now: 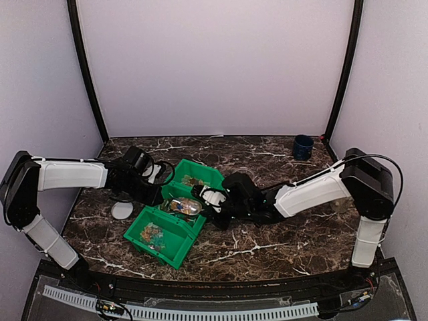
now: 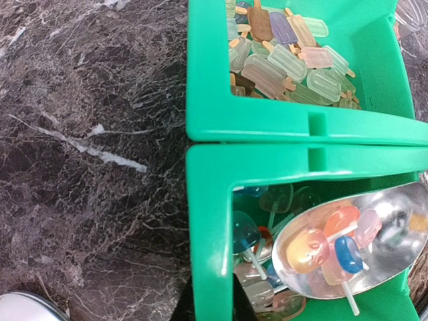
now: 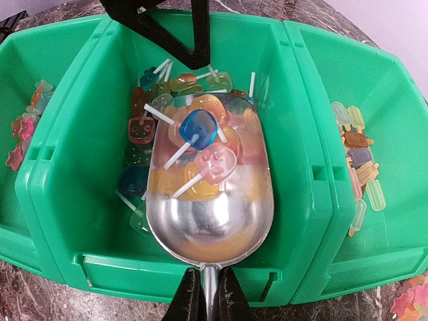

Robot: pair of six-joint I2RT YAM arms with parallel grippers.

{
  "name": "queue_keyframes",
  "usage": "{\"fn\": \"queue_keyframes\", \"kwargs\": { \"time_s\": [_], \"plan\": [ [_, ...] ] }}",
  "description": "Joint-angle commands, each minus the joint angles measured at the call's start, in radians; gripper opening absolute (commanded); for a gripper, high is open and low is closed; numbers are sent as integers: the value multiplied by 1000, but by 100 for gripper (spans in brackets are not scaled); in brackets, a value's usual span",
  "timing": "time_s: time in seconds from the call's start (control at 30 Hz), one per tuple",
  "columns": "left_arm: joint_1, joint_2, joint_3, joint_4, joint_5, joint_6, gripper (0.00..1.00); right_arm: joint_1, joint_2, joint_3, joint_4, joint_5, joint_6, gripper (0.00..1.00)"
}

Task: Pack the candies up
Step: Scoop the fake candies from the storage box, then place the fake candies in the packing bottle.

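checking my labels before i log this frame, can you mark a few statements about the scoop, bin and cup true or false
1. The metal scoop lies in the middle compartment of the green bin. True.
2. The scoop is empty. False: it carries lollipop candies.
3. The right gripper is shut on the scoop's handle. True.
4. The blue cup stands inside the bin. False: it stands on the table, apart from the bin, near the far right corner.
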Motion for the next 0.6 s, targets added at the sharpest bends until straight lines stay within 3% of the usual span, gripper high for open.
{"fn": "queue_keyframes", "kwargs": {
  "time_s": [0.0,0.57],
  "plan": [
    [14,-72,33,114,40,-33,0,-6,-74,-55,71,-10,14,0],
    [15,-62,36,112,51,-32,0,-13,-250,-177,227,67,29,0]
  ]
}}
